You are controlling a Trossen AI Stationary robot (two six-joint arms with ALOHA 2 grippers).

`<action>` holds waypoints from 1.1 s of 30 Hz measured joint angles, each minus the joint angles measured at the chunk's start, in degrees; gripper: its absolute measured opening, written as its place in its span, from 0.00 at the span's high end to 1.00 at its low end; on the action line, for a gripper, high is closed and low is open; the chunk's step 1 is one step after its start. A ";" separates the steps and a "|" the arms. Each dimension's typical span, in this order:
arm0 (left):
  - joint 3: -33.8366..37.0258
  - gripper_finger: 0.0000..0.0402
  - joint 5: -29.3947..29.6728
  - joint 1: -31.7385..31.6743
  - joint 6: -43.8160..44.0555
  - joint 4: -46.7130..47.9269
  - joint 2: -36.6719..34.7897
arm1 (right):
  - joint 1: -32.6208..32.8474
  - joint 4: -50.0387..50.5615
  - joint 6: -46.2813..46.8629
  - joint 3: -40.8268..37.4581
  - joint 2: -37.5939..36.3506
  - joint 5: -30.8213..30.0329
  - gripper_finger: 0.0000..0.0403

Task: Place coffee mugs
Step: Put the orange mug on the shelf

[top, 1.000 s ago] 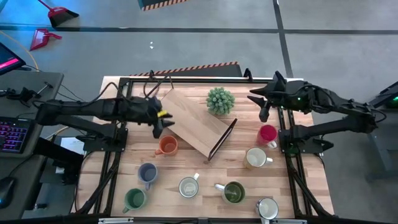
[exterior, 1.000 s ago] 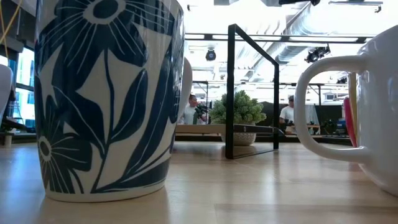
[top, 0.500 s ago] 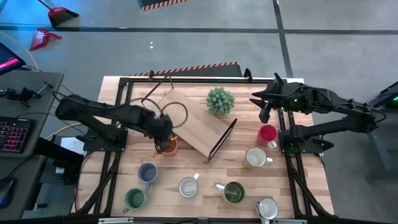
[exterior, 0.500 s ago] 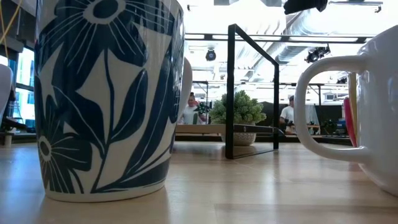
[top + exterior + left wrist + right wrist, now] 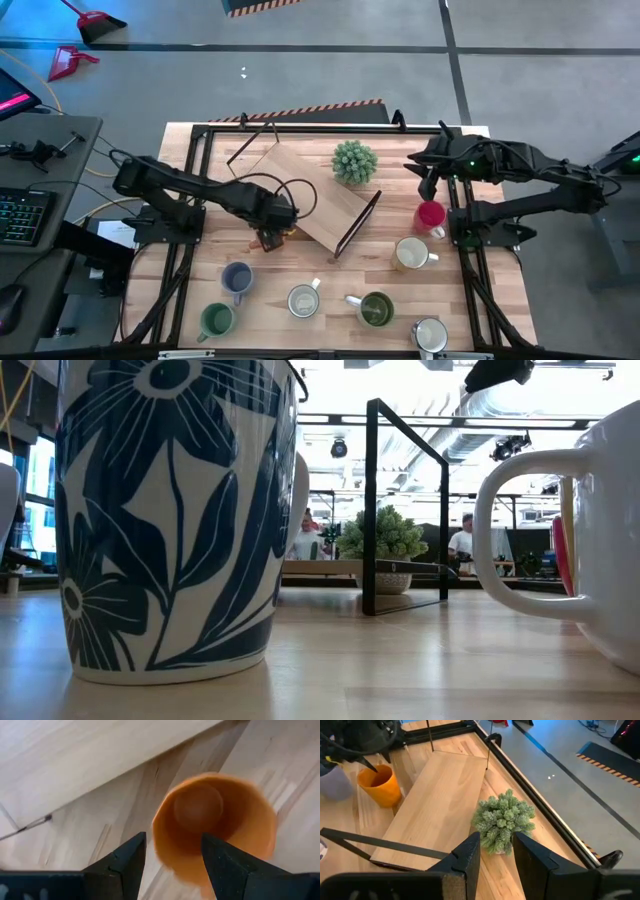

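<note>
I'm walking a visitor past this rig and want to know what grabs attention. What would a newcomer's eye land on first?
Probably the left gripper, open and poised over the rim of the orange mug beside the tilted wooden shelf. Next, the spiky potted plant at the table's far side, and the right gripper hovering above the red-pink mug.

Non-task items, all referenced to the wooden board [image 5: 312, 196]:
- board lies diagonally on the table [image 5: 470, 300], far half, slightly left of centre; thin black metal frame [image 5: 357, 224] stands along its near-right end.
- spiky green potted plant [image 5: 354, 161] just beside the board's far-right edge, apparently touching; from the right wrist view [image 5: 503, 821] it sits between the board and the table's black rail.
- off the table, well left of the board: keyboard [image 5: 22, 214] on a side desk.
- on the floor far beyond the board's left end: red dustpan [image 5: 68, 62] and red broom [image 5: 92, 20].
</note>
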State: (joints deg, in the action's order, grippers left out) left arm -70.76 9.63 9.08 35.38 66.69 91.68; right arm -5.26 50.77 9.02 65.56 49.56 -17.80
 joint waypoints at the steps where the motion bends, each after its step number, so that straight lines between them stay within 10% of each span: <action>1: 0.00 0.56 0.28 0.01 -0.01 -0.40 0.49 | 0.00 0.08 0.01 0.00 0.00 0.37 0.74; 33: 0.02 0.56 4.55 -0.87 10.88 -1.55 6.40 | 0.04 0.86 -0.01 0.02 0.00 4.96 0.74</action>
State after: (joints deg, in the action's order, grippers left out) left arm -70.74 14.18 8.21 46.26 65.14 98.08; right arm -5.22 51.64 9.01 65.58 49.56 -12.85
